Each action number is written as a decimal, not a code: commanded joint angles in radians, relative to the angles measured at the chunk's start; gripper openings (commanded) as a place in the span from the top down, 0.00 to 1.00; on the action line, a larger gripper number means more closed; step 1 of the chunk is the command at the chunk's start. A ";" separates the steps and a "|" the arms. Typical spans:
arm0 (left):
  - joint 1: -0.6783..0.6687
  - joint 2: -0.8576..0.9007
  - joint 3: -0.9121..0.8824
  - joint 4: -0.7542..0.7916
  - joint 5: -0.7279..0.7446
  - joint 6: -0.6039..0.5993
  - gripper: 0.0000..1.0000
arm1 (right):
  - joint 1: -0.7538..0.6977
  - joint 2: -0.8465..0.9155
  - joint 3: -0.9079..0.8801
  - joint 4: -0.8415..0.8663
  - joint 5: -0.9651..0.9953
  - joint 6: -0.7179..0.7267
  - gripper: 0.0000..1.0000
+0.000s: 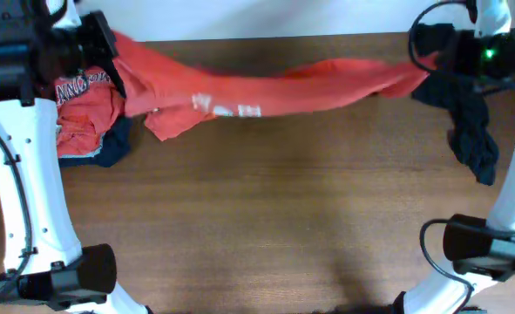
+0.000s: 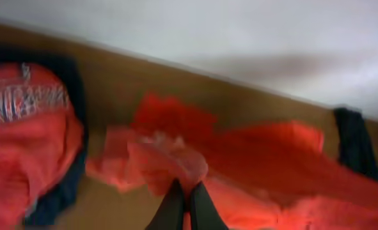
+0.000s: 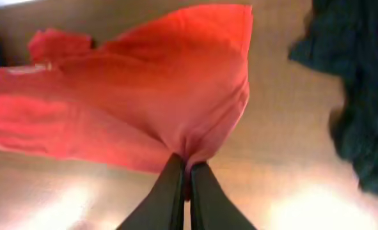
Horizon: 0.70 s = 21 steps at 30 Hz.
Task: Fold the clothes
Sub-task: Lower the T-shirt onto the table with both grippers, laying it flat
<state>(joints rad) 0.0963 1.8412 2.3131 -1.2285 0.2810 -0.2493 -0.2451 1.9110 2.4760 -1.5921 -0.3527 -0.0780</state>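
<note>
The left tool pinches the left end of the red shirt. The right tool pinches its right end

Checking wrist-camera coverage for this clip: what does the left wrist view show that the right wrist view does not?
Only left wrist: the left gripper pinching the red shirt, and the lettered red pile on a navy garment. Only right wrist: the right gripper shut on the shirt's other end. Both: the red shirt over the wooden table and the dark garment beside it.
</note>
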 commanded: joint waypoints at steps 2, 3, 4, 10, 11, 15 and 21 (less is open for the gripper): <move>-0.015 -0.003 0.012 -0.153 0.011 0.021 0.99 | -0.006 -0.098 0.015 -0.108 0.102 0.005 0.96; -0.022 -0.003 0.012 -0.199 0.007 0.020 1.00 | -0.006 -0.117 0.002 -0.107 0.106 0.016 0.96; -0.030 -0.003 0.012 -0.245 -0.006 0.020 1.00 | -0.005 -0.142 -0.020 -0.107 0.104 0.031 0.96; -0.077 -0.003 0.012 -0.390 -0.119 0.020 0.99 | -0.006 -0.230 -0.101 -0.107 0.137 0.069 0.96; -0.079 -0.003 0.012 -0.410 -0.133 0.020 0.99 | -0.006 -0.251 -0.130 -0.107 0.151 0.072 0.96; -0.082 -0.007 0.012 -0.448 -0.159 0.020 0.99 | -0.005 -0.357 -0.291 -0.106 0.198 0.071 0.96; -0.087 -0.027 -0.027 -0.459 -0.158 0.015 0.99 | -0.006 -0.527 -0.575 -0.091 0.231 0.072 0.96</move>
<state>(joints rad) 0.0132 1.8412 2.3131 -1.6867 0.1436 -0.2451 -0.2470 1.4673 2.0098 -1.6924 -0.1650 -0.0170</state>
